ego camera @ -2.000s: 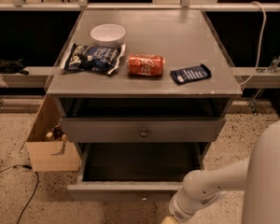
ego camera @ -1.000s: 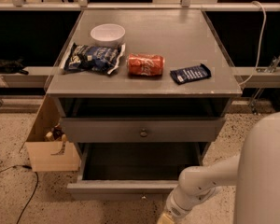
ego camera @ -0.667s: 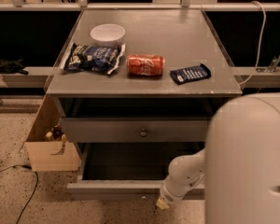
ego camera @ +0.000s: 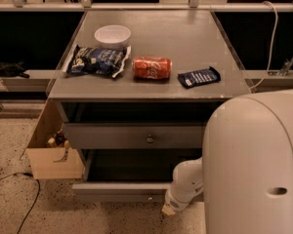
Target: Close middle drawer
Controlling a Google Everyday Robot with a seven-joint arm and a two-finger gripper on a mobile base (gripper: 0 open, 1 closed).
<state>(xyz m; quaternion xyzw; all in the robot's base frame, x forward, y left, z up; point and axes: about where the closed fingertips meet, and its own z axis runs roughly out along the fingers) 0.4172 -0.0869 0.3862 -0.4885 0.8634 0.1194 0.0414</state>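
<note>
Swung leftward, the gripper (ego camera: 168, 209) sits below the flat grey middle drawer (ego camera: 132, 136), state untellable.

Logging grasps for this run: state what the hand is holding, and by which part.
Cannot be told. The hand is down at the front of the lower open drawer; no hold on it shows.

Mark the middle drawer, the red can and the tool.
middle drawer (ego camera: 112, 136), camera view, flat front left of the knob (ego camera: 150, 139).
red can (ego camera: 152, 68), camera view, middle of its side.
tool (ego camera: 168, 209), camera view, its tan tip, by the lowest drawer (ego camera: 117, 191) front.
</note>
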